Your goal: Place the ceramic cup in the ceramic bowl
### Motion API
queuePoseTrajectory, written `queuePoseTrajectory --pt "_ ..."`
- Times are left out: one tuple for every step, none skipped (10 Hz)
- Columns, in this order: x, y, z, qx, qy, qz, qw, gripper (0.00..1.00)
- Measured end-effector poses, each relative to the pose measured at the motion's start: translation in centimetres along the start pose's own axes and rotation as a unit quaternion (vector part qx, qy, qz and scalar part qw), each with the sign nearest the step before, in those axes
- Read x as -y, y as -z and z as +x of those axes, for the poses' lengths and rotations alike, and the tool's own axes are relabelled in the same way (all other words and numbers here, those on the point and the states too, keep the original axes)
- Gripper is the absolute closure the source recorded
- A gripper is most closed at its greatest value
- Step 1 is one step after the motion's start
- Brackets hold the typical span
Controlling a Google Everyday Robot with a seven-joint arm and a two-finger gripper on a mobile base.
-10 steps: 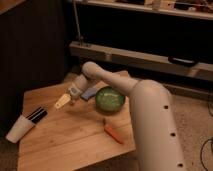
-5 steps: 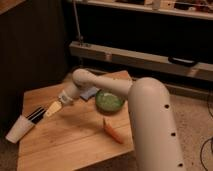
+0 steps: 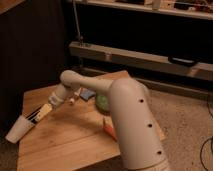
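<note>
The ceramic cup [image 3: 17, 129] is plain white and tapered. It leans at the table's left edge with its mouth up and to the right. My gripper [image 3: 36, 115] is right at that mouth, fingers open and pointing down-left at the rim. I cannot tell whether one finger is inside the cup. The ceramic bowl [image 3: 102, 102], glossy green, sits mid-table to the right of the gripper and is largely hidden behind my white arm [image 3: 127, 120].
A wooden table [image 3: 65, 140] holds everything. A small white tube [image 3: 75, 97] and a blue item [image 3: 87, 93] lie near the back, and an orange object [image 3: 108, 128] lies by my arm. Dark shelving [image 3: 140, 57] rises behind the table.
My gripper has swung left and down across the table, from beside the bowl to the cup's mouth. The cup and bowl have stayed where they were.
</note>
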Motion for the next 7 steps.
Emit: queuePoseTrajectory --pt "-0.1 -0.2 -0.3 -0.001 0.001 -0.003 1.0 0.2" --pt "-0.3 -0.5 -0.9 -0.004 0.003 -0.007 1.0 0.2" --pt "-0.5 -0.9 -1.3 -0.006 0.006 -0.01 0.9999 0.2" --pt "-0.8 -1.1 -2.0 -0.007 0.01 -0.011 0.9999 0.2" --pt "-1.0 -1.4 -2.7 -0.006 0.014 -0.012 0.9998 0.2" --pt "-1.3 -1.4 -3.4 -0.007 0.018 -0.014 0.9997 0.2" --pt "-1.5 -1.4 -3.8 -0.007 0.019 -0.018 0.9996 0.2"
